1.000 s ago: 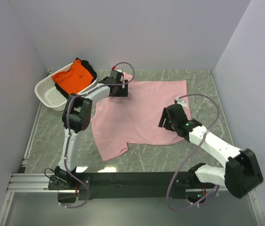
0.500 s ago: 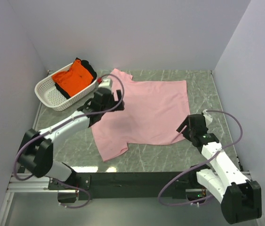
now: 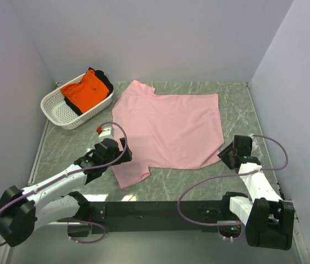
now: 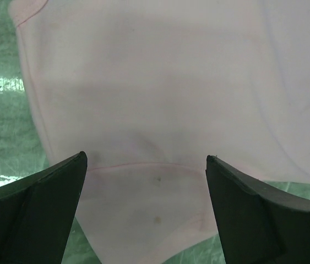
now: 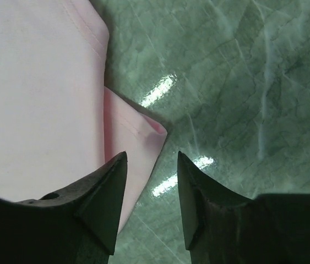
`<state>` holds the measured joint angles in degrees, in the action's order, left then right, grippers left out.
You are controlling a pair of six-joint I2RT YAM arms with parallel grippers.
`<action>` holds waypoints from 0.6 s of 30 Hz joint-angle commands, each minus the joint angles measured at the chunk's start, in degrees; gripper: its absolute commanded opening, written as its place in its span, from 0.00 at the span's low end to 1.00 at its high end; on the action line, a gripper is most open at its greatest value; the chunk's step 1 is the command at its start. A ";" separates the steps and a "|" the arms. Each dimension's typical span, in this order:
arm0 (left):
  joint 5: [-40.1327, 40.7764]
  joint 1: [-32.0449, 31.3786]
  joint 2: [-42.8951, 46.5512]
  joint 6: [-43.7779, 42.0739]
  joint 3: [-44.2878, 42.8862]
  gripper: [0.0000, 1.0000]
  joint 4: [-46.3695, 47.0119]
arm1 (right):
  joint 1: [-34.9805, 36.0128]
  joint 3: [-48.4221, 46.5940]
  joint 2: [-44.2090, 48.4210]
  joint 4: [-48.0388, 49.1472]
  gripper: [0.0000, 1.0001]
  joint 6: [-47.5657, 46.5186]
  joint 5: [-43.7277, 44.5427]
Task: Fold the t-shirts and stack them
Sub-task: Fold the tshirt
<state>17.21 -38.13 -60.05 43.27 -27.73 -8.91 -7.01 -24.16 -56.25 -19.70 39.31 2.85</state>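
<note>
The light pink t-shirt (image 3: 168, 129) lies spread flat on the table, one sleeve toward the back left and one at the front left. The bright orange t-shirt (image 3: 85, 91) lies bunched in the white basket (image 3: 61, 113). My left gripper (image 3: 123, 153) is open and empty above the pink shirt's front left sleeve (image 4: 155, 209). My right gripper (image 3: 227, 155) is open and empty beside the pink shirt's near right corner (image 5: 138, 137), which is folded under.
The basket stands at the back left by the wall, with a dark garment (image 3: 104, 80) under the orange shirt. Grey walls close in three sides. Bare green marble table (image 3: 243, 110) shows right of the shirt and along the front.
Both arms have pulled back toward the near edge. The left gripper moved from the shirt's far left sleeve to its front left sleeve. The right gripper moved off the shirt to its right corner.
</note>
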 commanded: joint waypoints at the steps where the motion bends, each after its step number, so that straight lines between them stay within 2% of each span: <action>1: 1.95 -0.63 4.41 3.84 1.18 0.96 -1.37 | -1.25 0.34 -0.79 3.97 0.48 -0.64 -1.45; 5: 2.03 -0.81 7.66 4.81 1.88 0.96 -4.80 | -1.70 0.69 -2.19 4.67 0.41 -0.81 -1.80; 18: 1.60 -0.98 14.35 5.69 1.27 0.96 -12.54 | -1.87 0.08 -6.15 5.03 0.35 -1.34 -2.59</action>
<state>18.44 -38.85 -47.29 47.86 -25.80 -19.70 -8.51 -23.22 -61.10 -16.03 38.81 0.54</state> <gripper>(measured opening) 0.961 0.358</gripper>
